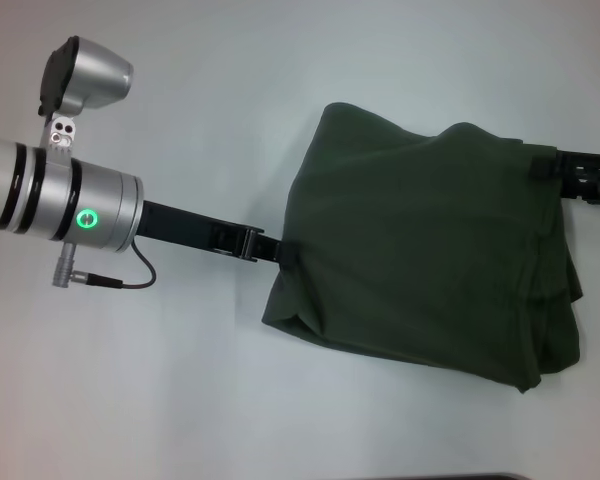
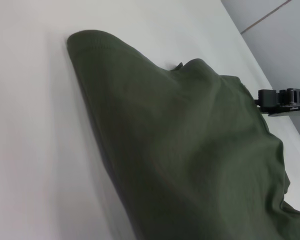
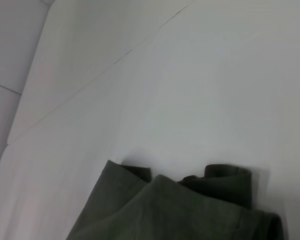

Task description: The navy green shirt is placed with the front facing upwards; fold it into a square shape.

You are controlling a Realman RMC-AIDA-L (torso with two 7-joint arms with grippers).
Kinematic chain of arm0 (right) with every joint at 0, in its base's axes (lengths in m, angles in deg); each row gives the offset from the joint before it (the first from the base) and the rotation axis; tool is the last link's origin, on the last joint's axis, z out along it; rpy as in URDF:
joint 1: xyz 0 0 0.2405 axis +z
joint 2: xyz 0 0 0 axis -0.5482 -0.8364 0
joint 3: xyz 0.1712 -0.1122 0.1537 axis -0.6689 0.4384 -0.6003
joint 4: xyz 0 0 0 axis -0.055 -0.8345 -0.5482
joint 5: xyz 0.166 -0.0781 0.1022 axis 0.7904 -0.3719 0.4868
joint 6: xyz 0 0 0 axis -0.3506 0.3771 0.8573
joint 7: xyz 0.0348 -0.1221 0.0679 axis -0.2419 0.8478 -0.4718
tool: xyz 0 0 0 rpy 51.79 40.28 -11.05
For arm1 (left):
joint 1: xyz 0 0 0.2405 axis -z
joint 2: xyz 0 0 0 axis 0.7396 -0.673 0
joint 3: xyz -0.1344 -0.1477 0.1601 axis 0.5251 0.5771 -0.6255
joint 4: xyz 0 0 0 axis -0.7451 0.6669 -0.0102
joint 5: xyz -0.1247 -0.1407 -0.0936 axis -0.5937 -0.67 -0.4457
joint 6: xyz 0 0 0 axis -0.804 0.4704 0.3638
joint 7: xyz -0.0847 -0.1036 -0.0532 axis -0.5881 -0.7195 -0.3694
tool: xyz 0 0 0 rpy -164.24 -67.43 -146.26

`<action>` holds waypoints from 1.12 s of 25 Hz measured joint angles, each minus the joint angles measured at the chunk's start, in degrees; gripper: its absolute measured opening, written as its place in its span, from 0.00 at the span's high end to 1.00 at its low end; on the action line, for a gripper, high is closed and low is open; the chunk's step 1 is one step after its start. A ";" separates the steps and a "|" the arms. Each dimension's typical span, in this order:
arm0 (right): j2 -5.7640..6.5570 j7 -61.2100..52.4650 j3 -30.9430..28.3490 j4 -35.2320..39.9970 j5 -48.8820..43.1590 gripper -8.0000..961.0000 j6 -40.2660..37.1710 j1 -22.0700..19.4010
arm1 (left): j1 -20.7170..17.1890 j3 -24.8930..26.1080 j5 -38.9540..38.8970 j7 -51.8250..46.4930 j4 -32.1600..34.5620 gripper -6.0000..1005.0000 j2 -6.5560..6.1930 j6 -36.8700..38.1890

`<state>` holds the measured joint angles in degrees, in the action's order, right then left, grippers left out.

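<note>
Shirt: dark olive-green cotton T-shirt (image 1: pixel 430 245), already folded over into a thick, roughly rectangular bundle, sits on the plain white desk (image 1: pixel 280 80) right of centre in the head view. No lettering showing; plain fabric faces up.
Shape so far: not square. Near and right edges are ragged, with loose layers hanging out at the right-hand corner. Middle humps up rather than lying flat.
Left claw: black left claw (image 1: pixel 248 243) at the bundle's left edge, low to the desk, tips right at the cloth. It's shut, pinching fabric.
Right claw: black right claw (image 1: pixel 570 170) at the far right corner of the bundle, a fingertip shows on top of the fabric. Left wrist view shows it (image 2: pixel 285 98) against the same edge. Grip state: cannot tell.
Right wrist view: only stacked folded edges of the shirt and bare desk beyond.
Step, my read: late in the task, mid-fold or just finishing one, both arms on opposite edges.
Next move needs: lay the raised layer flat, line up edges, tuck in the loose right corner, then pull both claws out without dragging cloth.
</note>
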<state>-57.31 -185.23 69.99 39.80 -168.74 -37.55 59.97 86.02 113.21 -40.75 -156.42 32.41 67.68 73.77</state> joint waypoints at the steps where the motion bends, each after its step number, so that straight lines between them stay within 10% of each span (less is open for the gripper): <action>1: -0.07 0.00 0.07 0.00 0.00 0.11 0.35 0.09 | 0.00 0.16 0.03 0.00 0.00 0.99 -0.01 0.01; 19: -1.53 0.12 1.82 0.01 0.00 0.11 2.51 2.53 | 0.00 0.66 0.04 0.02 0.00 0.99 -0.05 0.19; 28: -2.03 0.33 3.51 -0.12 0.01 0.44 3.01 3.21 | 0.00 0.66 -0.08 0.07 0.00 0.99 -0.05 -0.13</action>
<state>-59.34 -184.90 73.50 39.68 -168.72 -34.54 63.18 86.02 113.87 -40.83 -156.35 32.41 67.63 73.64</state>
